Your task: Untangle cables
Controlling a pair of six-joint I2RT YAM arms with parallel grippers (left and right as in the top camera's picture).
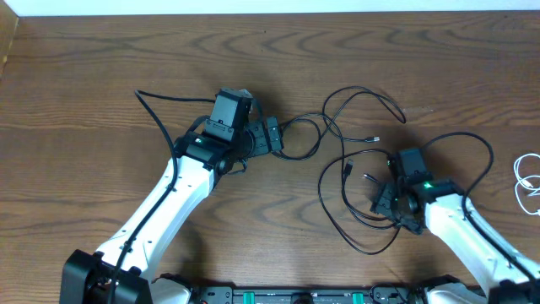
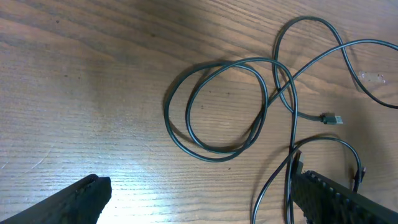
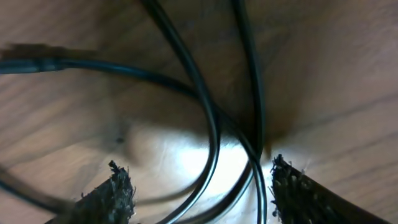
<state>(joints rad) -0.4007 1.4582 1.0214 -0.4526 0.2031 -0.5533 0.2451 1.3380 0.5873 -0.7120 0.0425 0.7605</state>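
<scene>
Several black cables [image 1: 354,198] lie looped and crossing on the table's middle and right. A white cable [image 1: 527,181] rests at the far right edge. My left gripper [image 1: 281,138] stands open just left of a double loop of black cable [image 2: 217,106]; in the left wrist view its fingers [image 2: 333,199] are wide apart with two strands running beside the right one, and a small plug [image 2: 331,118] lies past the loop. My right gripper [image 1: 390,205] is low over the tangle. Its jaws [image 3: 199,196] stand apart with three black strands [image 3: 211,134] between them, not pinched.
The wooden table [image 1: 101,59] ends at a pale strip along the back. A thicker black wire [image 1: 160,118] runs from the left arm across the left side. The arms' bases sit at the front edge.
</scene>
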